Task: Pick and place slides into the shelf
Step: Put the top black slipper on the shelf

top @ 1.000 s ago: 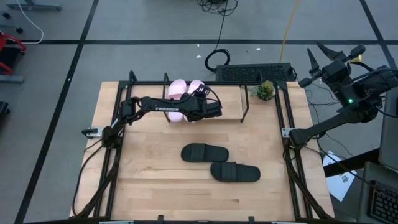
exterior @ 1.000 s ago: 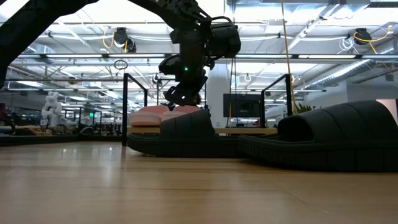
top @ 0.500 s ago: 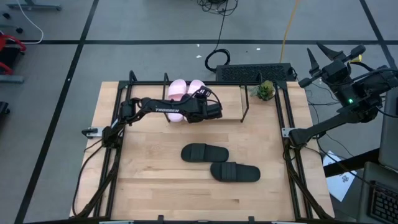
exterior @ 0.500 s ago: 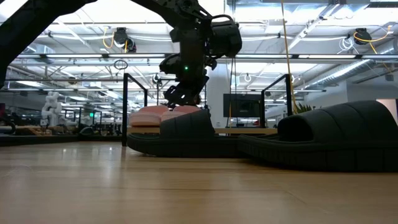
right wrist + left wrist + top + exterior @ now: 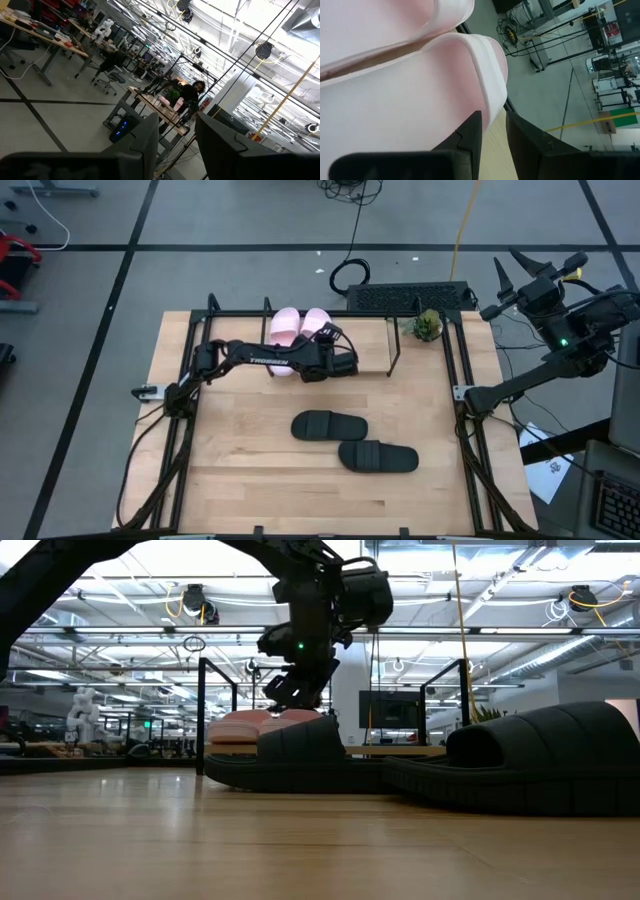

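Two pale pink slides (image 5: 285, 323) (image 5: 317, 320) lie side by side on the shelf (image 5: 391, 345), a black rod frame at the table's far side. They also show in the low view (image 5: 250, 724) and fill the left wrist view (image 5: 395, 110). My left gripper (image 5: 325, 345) (image 5: 295, 700) (image 5: 493, 132) points down over the right-hand pink slide, slightly open at its side edge. Two black slides (image 5: 328, 424) (image 5: 378, 457) rest sole-down on the table's middle. My right gripper (image 5: 510, 268) (image 5: 176, 135) waits open, raised beyond the table's right edge. My left gripper comes from above at the side edge (image 5: 492, 107) of the right-hand pink slide. The edge runs down into the gap between the fingers, with bare wood showing between it and one finger. I cannot tell whether the fingers touch it. The slide lies on the shelf.
A small green plant (image 5: 427, 326) stands at the table's far right corner, with a black box (image 5: 410, 296) just beyond the far edge. Black rails run along the table's left and right sides. The near left part of the tabletop (image 5: 230, 470) is bare wood.
My left gripper has drawn back a little toward the near edge, so more of both pink slides shows on the shelf. The pink and black slides have stayed where they were.
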